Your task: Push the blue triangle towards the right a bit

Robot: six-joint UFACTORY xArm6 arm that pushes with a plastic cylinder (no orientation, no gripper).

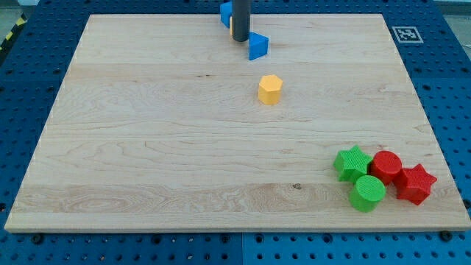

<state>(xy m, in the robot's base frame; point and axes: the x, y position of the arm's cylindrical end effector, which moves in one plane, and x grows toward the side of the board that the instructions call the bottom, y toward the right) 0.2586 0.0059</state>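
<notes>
The blue triangle (257, 46) lies near the view's top edge of the wooden board (147, 147), a little right of centre. My tip (240, 39) stands right at the triangle's left side, touching it or nearly so. Another blue block (226, 12) sits behind the rod at the view's top, partly hidden by it, so its shape cannot be made out.
A yellow hexagonal block (270, 89) sits below the triangle. At the view's bottom right cluster a green star (352, 163), a red cylinder (386, 166), a green cylinder (366, 193) and a red star (415, 183). A marker tag (405, 34) is at the top right corner.
</notes>
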